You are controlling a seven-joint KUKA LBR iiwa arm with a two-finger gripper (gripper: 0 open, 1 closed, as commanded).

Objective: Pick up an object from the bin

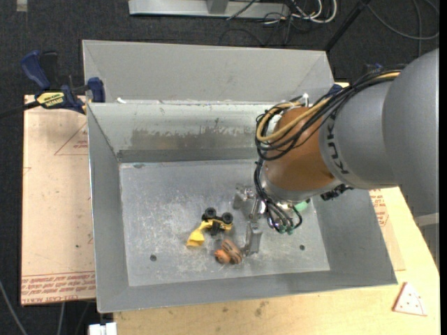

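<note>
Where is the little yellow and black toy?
In the camera view, the yellow and black toy lies on the bin floor, just left of the gripper, beside a brownish lump.

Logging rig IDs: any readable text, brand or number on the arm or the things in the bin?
"KUKA": on the grey arm casing, with the letters running sideways.
On the yellow-and-black toy: nothing readable.
On the brownish piece: nothing readable.
</note>
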